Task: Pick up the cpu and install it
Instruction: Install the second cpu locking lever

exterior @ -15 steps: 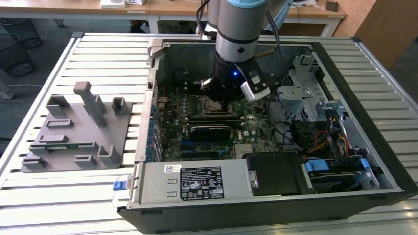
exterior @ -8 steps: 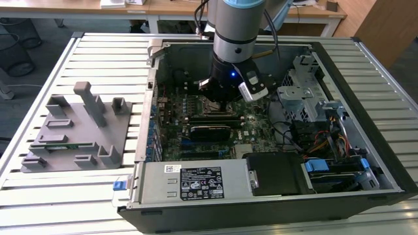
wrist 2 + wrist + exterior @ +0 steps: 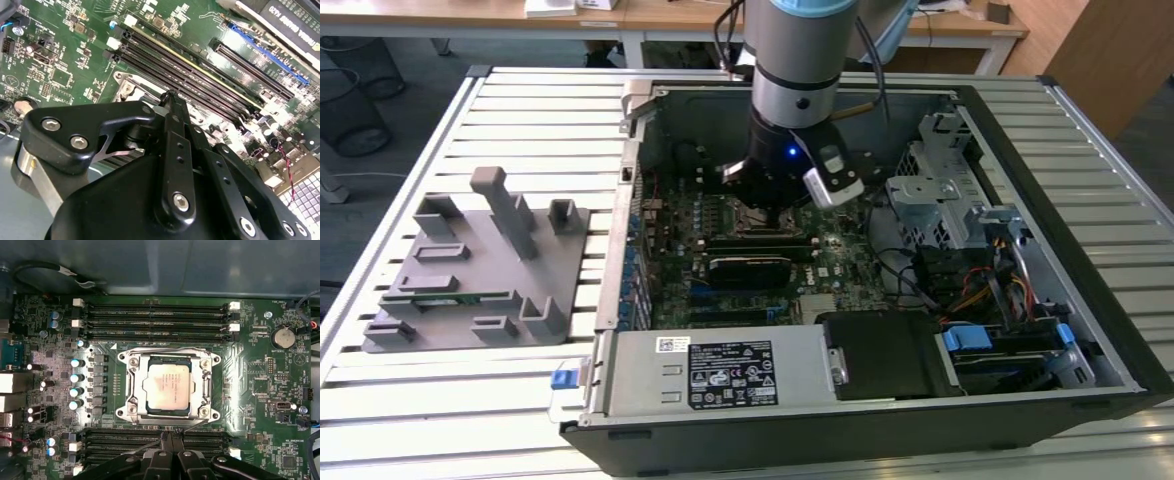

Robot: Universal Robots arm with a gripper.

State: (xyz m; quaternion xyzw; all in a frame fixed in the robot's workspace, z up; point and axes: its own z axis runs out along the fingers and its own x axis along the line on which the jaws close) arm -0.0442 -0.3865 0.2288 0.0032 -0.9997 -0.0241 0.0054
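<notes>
The cpu (image 3: 167, 388), a flat square chip with a silver-grey top, lies inside the metal socket frame (image 3: 131, 390) on the green motherboard (image 3: 260, 390). In the first wrist view my gripper (image 3: 167, 436) hovers just off the socket's edge, over the nearer memory slots, with its black fingers pressed together and nothing between them. The second wrist view shows the same shut fingertips (image 3: 170, 96) above the socket corner. In the exterior view my gripper (image 3: 771, 198) reaches down into the open computer case (image 3: 1107, 340), over the board's middle.
Empty memory slots (image 3: 155, 316) run along both sides of the socket. A drive cage (image 3: 937, 195) and cables fill the case on the exterior view's right, and a power supply (image 3: 720, 372) sits at the front. A grey parts fixture (image 3: 480, 265) holding a green memory stick (image 3: 447, 297) stands outside on the slatted table.
</notes>
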